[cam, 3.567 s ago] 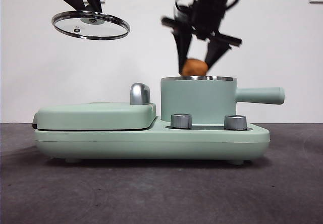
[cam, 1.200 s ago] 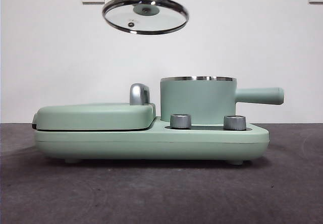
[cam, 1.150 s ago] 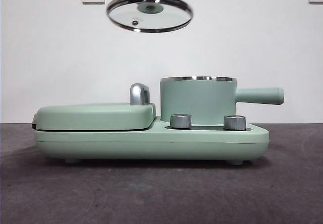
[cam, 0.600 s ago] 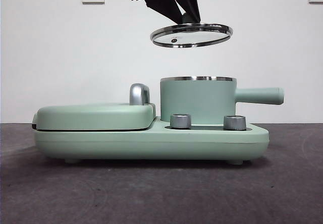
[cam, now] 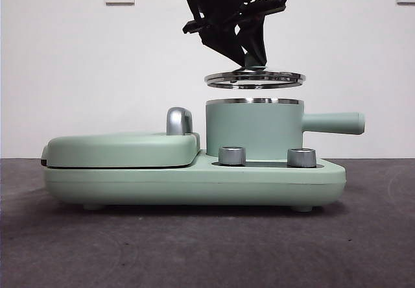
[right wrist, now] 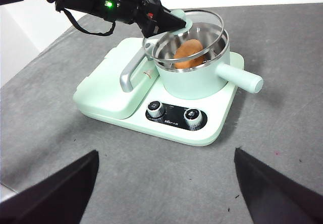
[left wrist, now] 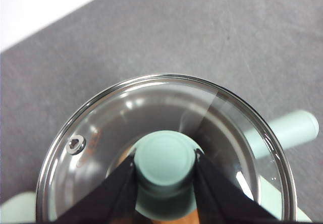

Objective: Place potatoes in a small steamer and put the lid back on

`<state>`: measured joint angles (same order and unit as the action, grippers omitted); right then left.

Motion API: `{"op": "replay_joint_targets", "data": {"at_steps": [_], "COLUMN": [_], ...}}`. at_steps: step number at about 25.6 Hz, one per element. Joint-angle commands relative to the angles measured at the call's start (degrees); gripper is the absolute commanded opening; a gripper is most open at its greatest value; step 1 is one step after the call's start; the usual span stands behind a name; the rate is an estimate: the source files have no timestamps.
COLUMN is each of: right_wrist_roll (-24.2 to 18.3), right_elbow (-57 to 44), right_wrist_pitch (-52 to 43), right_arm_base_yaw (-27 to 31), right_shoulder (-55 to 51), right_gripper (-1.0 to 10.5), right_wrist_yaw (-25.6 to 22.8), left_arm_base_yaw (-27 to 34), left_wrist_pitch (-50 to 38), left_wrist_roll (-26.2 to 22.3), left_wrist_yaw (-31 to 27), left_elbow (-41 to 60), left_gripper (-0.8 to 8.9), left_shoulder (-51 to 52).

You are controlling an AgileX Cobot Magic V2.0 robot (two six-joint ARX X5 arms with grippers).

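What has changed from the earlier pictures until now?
The left gripper, its fingers shut on the knob, carried the lid from high on the left across and down; it now hangs level just above the steamer, not yet seated. The right gripper let go of the potato, now inside the steamer, and drew back, open. The steamer and the griddle stayed put.

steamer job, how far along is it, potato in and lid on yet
Done: the potato already lies inside the small steamer. In hand: the left gripper is shut on the knob of the lid, holding it level just above the steamer's steel rim, not yet touching. Left: lower the lid onto the rim and let go. The right gripper waits, open, away from the cooker.
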<state>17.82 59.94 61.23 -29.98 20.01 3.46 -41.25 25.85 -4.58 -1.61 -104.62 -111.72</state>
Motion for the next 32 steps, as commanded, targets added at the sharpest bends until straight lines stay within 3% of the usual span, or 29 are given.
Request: {"op": "replay_joint_targets", "data": {"at_steps": [1, 21, 26, 32], "right_wrist_roll": [-0.6, -0.3, -0.2, -0.2], "right_elbow": [0.5, 0.5, 0.5, 0.5], "right_wrist_pitch": [-0.3, -0.3, -0.3, -0.3], "right_arm_base_yaw": [-0.3, -0.3, -0.3, -0.3], "right_shoulder": [0.0, 0.0, 0.0, 0.0], "right_gripper": [4.1, 4.1, 4.1, 4.1], "right_wrist_yaw": [0.2, -0.5, -0.5, -0.6], "left_arm_base_yaw": [-0.3, 0.2, 0.2, 0.4], "left_wrist_pitch": [-2.8, -1.8, -1.2, -1.3], "left_wrist_roll": [-1.3, -0.7, 4.2, 5.3], "left_wrist_yaw": [-0.2, -1.6, -1.6, -1.6], "left_elbow": [-1.8, -1.8, -1.8, -1.8], "left_gripper": [0.14, 0.15, 0.15, 0.15], "left_shoulder": [-0.9, -4.3, -4.3, -4.3]}}
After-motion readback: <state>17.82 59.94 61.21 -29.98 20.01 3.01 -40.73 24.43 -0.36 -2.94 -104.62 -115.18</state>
